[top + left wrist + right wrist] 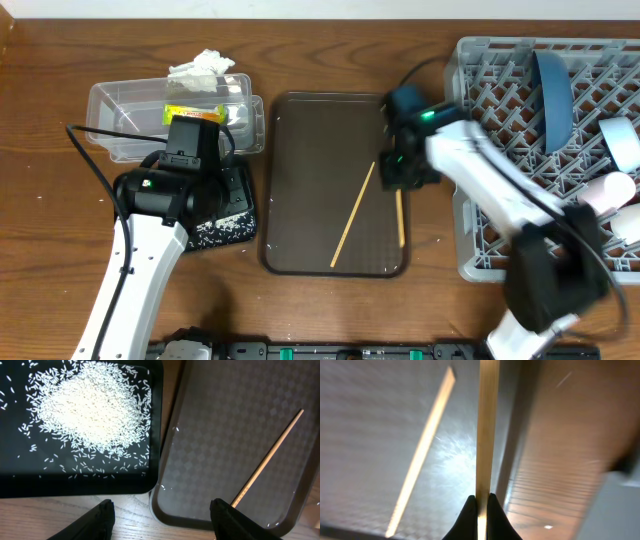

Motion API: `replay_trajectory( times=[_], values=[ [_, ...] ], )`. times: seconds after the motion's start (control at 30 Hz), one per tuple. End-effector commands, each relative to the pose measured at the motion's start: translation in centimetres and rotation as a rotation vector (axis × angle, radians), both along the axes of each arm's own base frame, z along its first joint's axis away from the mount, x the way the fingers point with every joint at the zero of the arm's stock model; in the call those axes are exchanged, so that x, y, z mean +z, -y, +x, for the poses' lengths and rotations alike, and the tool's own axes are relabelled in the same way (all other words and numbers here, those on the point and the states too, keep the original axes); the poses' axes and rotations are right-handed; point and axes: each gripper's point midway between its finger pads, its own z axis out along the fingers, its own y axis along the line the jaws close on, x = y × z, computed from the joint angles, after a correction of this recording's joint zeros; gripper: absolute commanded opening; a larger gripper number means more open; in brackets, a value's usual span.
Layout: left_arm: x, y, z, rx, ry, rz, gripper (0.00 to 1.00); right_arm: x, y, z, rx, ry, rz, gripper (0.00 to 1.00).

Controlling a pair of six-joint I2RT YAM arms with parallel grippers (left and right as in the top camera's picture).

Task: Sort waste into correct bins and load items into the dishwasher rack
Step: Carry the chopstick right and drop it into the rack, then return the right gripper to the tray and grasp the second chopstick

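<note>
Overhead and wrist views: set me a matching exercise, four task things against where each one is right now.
Things:
1. rice heap
2. snack wrapper
3. dark blue plate
4. chopstick nearer the rack

Places:
A. standing in the dishwasher rack
B. pinched in the right gripper
C. on the black tray
D. inside the clear tub

Pairs: 1-C, 2-D, 3-A, 4-B
</note>
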Motion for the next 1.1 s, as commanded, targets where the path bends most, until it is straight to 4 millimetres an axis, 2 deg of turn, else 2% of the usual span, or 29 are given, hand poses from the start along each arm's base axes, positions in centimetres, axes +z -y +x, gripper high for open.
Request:
replay_trajectory(
  times=[0.0, 0.1, 0.2, 0.33, 0.47, 0.53, 0.63, 0.73, 0.8, 0.93, 1.07],
  values=[
    [0.0, -0.2, 0.0, 0.004, -0.003, 0.007, 0.64, 5.9, 2.6, 2.0, 0.035, 0.173, 0.006, 0.01],
    [0.0, -0.2, 0.0, 0.004, -0.003, 0.007, 0.64, 7.9, 6.4, 2.2, -0.016, 0.222, -0.048, 0.01],
    [0.0, -0.2, 0.0, 0.004, -0.003, 0.007, 0.64, 8.0, 9.8, 2.0, -0.031, 0.204, -0.100, 0.01],
    [0.0, -0.2, 0.0, 0.004, -0.003, 0.006, 0.64, 6.1, 13.2, 1.4, -0.049, 0.125, -0.133, 0.01],
    [0.0, -0.2, 0.0, 0.004, -0.003, 0.007, 0.64, 4.3, 15.1, 1.5, -0.100, 0.068, -0.141, 0.01],
    [-0.1, -0.2, 0.0, 0.004, -0.004, 0.007, 0.64, 3.5, 15.4, 1.5, -0.109, 0.041, -0.143, 0.02],
    [-0.1, -0.2, 0.0, 0.004, -0.006, 0.007, 0.64, 2.3, 15.6, 1.5, -0.110, 0.004, -0.145, 0.09],
    [-0.1, -0.2, -0.1, 0.004, -0.010, 0.008, 0.64, 1.9, 15.5, 1.7, -0.111, -0.006, -0.145, 0.24],
    [-0.1, -0.2, -0.1, 0.004, -0.010, 0.008, 0.64, 2.1, 15.5, 1.8, -0.115, 0.003, -0.144, 0.29],
    [-0.1, -0.4, -0.1, 0.006, -0.010, 0.016, 0.64, 4.5, 14.8, 2.3, -0.175, 0.044, -0.100, 0.35],
    [-0.2, -0.5, -0.3, 0.008, -0.016, 0.020, 0.64, 8.1, 10.3, 3.1, -0.107, 0.128, 0.080, 0.38]
  ],
)
